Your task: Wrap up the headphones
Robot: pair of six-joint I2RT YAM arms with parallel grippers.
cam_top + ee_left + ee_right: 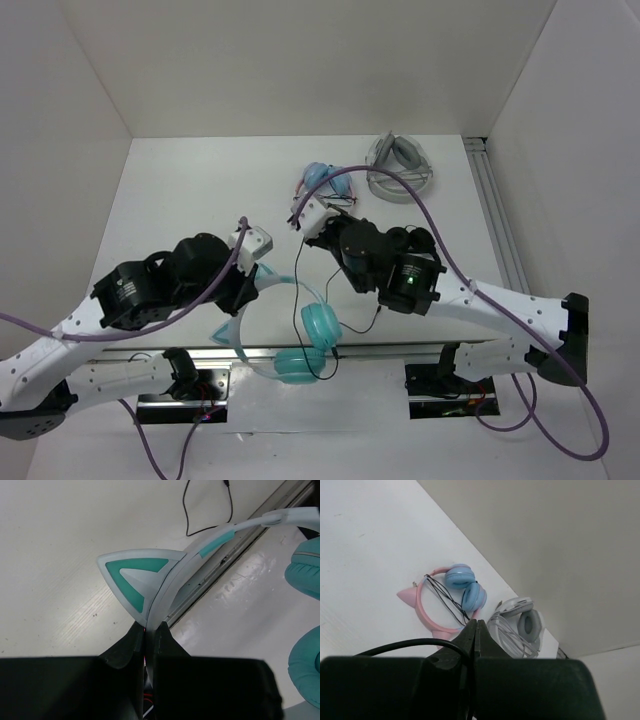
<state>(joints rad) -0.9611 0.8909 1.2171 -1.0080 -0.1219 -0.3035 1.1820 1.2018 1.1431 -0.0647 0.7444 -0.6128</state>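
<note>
Step in hand: mid-wrap by the look of it, with the cable taken up and no turns seen on the band yet.

Left gripper point(149, 628): pinched down narrow on the headband point(170, 587) of the headphones point(320, 323), gripping it edge-on. One cat ear point(136, 575) just ahead of those jaws and a little to their left. Band curving on ahead and to their right. Teal cups point(306, 572) well off to the right of the jaws, hanging in the air from the held band.

Right gripper point(475, 629): fingers pressed together with no gap showing. Black cable point(405, 644) coming in from the jaws' left and ending at their base. Judged nipped there, though the contact itself is hidden behind the fingers. From above, cable traced from these jaws back down to the cups, with a slack loop lying beside them.

Beyond the right jaws, well apart: pink headphones point(445, 592) already bound in their own cord, and grey headphones point(520, 625) further right. Neither is part of this job.

Next move, as a judgement: calls for carrying the held cable over and around the band, somewhere between the left jaws and the cups. Needs the slack drawn up first, or the turn will sag off. Needs the left grip kept firm and level so the band does not twist. Room between the two wrists looks tight, so a crossing path wants care.
</note>
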